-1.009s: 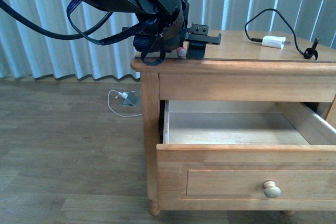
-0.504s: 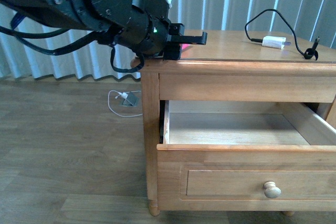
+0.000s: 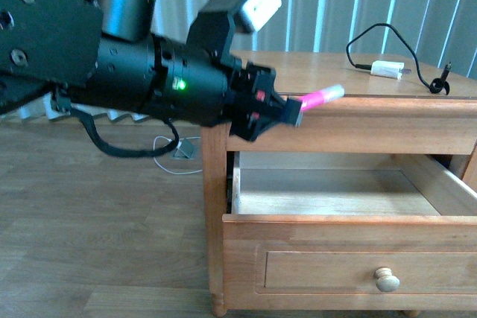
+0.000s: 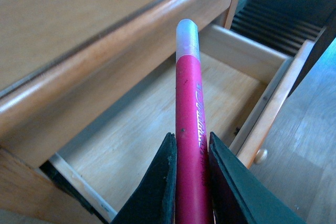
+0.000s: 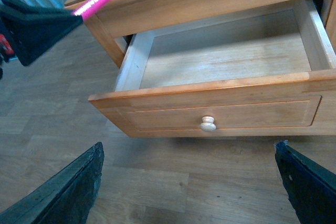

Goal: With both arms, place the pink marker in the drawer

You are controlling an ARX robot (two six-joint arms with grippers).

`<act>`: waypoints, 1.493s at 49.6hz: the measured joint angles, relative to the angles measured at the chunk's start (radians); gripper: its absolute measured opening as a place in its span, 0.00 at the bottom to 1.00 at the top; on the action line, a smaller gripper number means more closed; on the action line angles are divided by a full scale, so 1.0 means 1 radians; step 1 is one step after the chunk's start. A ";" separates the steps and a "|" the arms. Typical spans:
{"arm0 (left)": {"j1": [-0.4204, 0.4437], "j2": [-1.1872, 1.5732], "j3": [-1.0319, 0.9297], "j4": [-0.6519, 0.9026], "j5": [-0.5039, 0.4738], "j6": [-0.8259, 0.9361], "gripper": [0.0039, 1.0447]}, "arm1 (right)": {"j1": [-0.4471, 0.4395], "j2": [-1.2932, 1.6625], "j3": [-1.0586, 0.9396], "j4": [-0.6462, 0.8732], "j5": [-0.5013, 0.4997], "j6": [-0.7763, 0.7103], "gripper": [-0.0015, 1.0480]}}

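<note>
The marker [image 3: 322, 97], judged light and stiff, is clamped at its barrel by the left gripper [image 3: 289, 113]; the right gripper [image 5: 188, 187] is spread wide.

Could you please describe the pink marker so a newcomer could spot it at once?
Find the wooden nightstand with its drawer open. Above the drawer's left end, the left claw grips a short marker angled upward beside the top's edge. It is bright pink with a pale cap, unlike the white charger lying on top.
</note>
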 joint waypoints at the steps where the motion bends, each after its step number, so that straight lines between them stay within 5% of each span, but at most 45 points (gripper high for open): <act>1: -0.003 0.008 -0.004 0.002 -0.010 0.005 0.14 | 0.000 0.000 0.000 0.000 0.000 0.000 0.92; 24: -0.050 0.206 0.033 0.077 -0.140 0.005 0.15 | 0.000 0.000 0.000 0.000 0.000 0.000 0.92; 51: -0.038 0.029 -0.062 0.121 -0.362 -0.084 0.96 | 0.000 0.000 0.000 0.000 0.000 0.000 0.92; 63: 0.032 -0.261 -0.277 0.074 -0.560 -0.071 0.95 | 0.000 0.000 0.000 0.000 0.000 0.000 0.92; 74: 0.188 -0.799 -0.596 -0.112 -0.514 -0.183 0.95 | 0.000 0.000 0.000 0.000 0.000 0.000 0.92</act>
